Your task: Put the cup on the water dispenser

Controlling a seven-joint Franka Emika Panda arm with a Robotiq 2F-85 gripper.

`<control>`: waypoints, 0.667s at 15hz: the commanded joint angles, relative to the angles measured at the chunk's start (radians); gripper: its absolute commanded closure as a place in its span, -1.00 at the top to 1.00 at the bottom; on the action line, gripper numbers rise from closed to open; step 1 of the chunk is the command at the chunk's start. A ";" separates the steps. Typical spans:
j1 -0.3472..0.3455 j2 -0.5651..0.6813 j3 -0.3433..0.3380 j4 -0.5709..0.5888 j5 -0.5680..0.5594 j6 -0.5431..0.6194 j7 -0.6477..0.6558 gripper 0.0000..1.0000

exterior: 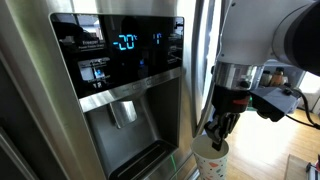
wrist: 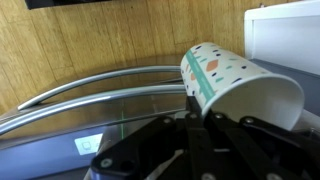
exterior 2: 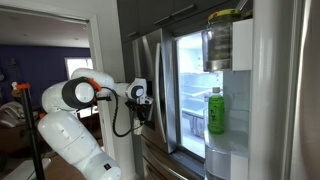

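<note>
The white paper cup [exterior: 212,160] with speckled print hangs by its rim from my gripper [exterior: 218,135], to the right of and lower than the water dispenser [exterior: 125,135]. The dispenser is a grey alcove with a paddle lever [exterior: 122,112] under a black panel with blue digits [exterior: 122,43]. In the wrist view the cup [wrist: 240,85] fills the right side, open mouth toward the camera, and my gripper [wrist: 190,113] is shut on its rim. In an exterior view my gripper [exterior 2: 146,112] is at the fridge front; the cup barely shows there.
The fridge's right door stands open in an exterior view, with a green bottle [exterior 2: 216,110] and a jar [exterior 2: 222,40] on its shelves. Curved steel handles [wrist: 100,85] and a wooden floor [wrist: 100,40] show in the wrist view.
</note>
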 commanded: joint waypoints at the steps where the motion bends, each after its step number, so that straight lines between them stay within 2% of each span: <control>1: -0.005 0.098 0.039 0.083 -0.079 -0.015 0.089 -0.98; 3: 0.004 0.128 0.039 0.101 -0.095 -0.006 0.111 -0.98; 4: 0.018 0.090 0.015 0.070 -0.070 -0.001 0.075 -0.93; 10: 0.020 0.126 0.016 0.097 -0.080 -0.001 0.089 -0.93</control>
